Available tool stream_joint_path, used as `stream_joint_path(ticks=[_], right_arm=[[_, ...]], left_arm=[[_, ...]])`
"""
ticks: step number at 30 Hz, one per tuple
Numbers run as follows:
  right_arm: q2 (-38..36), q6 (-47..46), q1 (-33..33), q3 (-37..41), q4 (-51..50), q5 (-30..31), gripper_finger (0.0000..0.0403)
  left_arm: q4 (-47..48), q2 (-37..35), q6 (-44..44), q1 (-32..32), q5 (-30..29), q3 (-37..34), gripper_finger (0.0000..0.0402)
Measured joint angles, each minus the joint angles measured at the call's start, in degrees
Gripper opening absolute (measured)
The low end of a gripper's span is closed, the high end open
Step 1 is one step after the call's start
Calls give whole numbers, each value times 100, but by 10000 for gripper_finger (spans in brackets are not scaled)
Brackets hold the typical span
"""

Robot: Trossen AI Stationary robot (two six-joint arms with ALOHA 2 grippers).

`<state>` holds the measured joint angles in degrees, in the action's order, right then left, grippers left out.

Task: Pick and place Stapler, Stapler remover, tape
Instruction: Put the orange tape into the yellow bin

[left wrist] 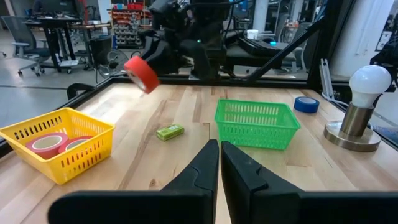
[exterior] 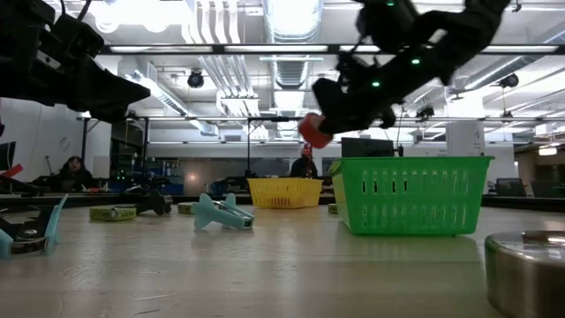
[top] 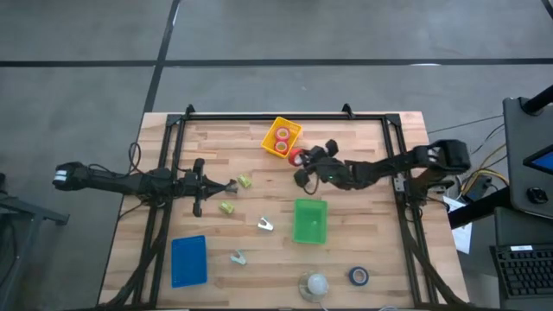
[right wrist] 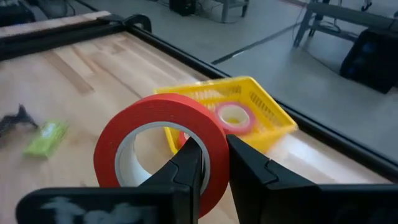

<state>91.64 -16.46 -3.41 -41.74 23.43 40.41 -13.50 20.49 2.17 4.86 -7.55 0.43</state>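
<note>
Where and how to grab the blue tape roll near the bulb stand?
The blue tape lies flat on the table, hole up, beside the bulb stand. Probably best to come straight down and pinch its wall, one finger in the hole, one outside, as the right gripper holds the red tape. Pick the side away from the stand.

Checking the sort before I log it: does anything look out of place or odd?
One dark blue tape roll lies alone at the table's near edge beside the lamp, far from the yellow bin holding two red rolls. Nothing looks spilled or damaged.
</note>
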Motion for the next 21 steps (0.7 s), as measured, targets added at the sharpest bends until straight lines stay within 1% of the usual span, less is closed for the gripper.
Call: stream_joint_path(ticks=[5, 12, 15, 21], right_arm=[[672, 168, -232, -675, -72, 6, 59], [1351, 172, -589, -1353, -371, 6, 59], [1523, 231, -705, -1589, -531, 12, 59], [1617, 112, -882, -1897, -1245, 6, 59]], left_arm=[[3, 0, -1, 0, 0, -1, 23], [45, 2, -2, 0, 0, -2, 23], [44, 2, -2, -1, 0, -1, 23], [42, 2, -2, -1, 0, -1, 23]])
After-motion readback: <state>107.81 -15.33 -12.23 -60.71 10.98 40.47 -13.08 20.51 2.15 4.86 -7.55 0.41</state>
